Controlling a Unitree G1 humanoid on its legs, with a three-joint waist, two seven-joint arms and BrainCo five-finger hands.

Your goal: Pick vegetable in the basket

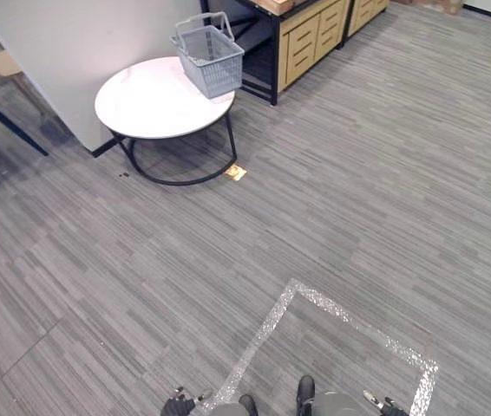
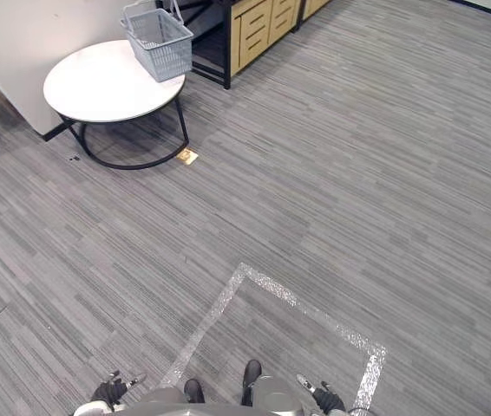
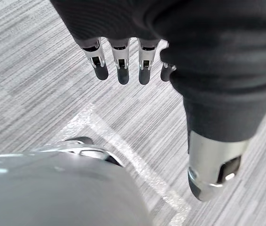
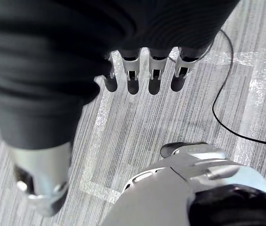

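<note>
Fingers of left hand (image 3: 122, 61) are held straight and slightly apart, with nothing between them and the thumb. Well ahead of them, a round white table on a black metal frame (image 1: 146, 104) is noted, with a grey plastic mesh basket (image 1: 211, 54) set at its right edge. Whether a vegetable lies inside cannot be told. Right hand (image 4: 154, 70) is likewise slack and empty. Risk: the basket could be knocked off that edge by a misjudged reach after the long approach.
</note>
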